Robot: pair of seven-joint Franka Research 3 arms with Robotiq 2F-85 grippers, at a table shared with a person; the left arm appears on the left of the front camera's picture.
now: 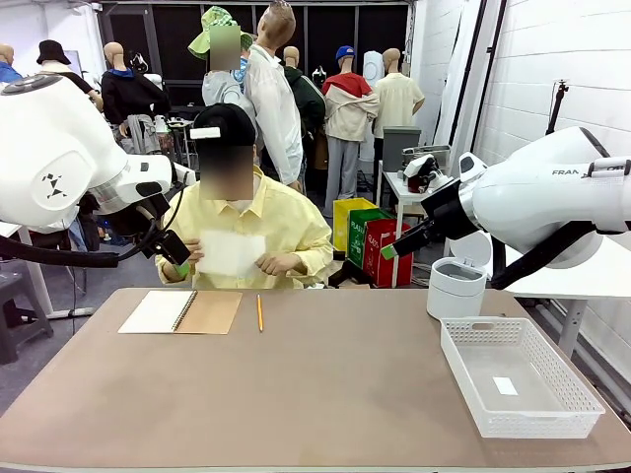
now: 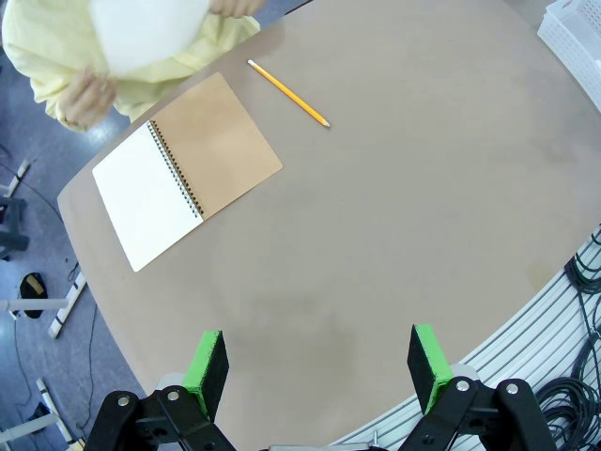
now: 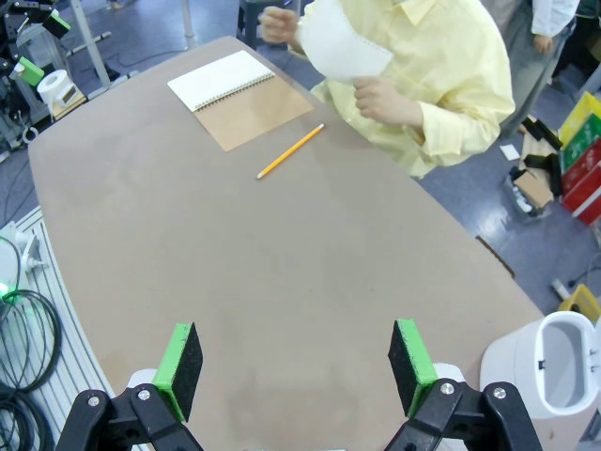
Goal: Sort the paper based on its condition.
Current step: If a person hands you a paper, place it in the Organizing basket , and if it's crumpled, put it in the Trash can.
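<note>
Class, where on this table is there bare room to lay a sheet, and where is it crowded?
Bare: the middle of the table, between the pencil and the basket, and the near-left part, nearer than the notebook. Crowded: the far-left edge and the right end.

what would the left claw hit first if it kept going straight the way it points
Probably the bare table, short of the notebook and pencil; nothing else lies ahead of the left claw, though depth is unclear.

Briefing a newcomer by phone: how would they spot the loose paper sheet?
Look across the brown table to the person in yellow at its far side. The paper is held up before their chest, off the table, unlike the spiral notebook lying open on it.
</note>
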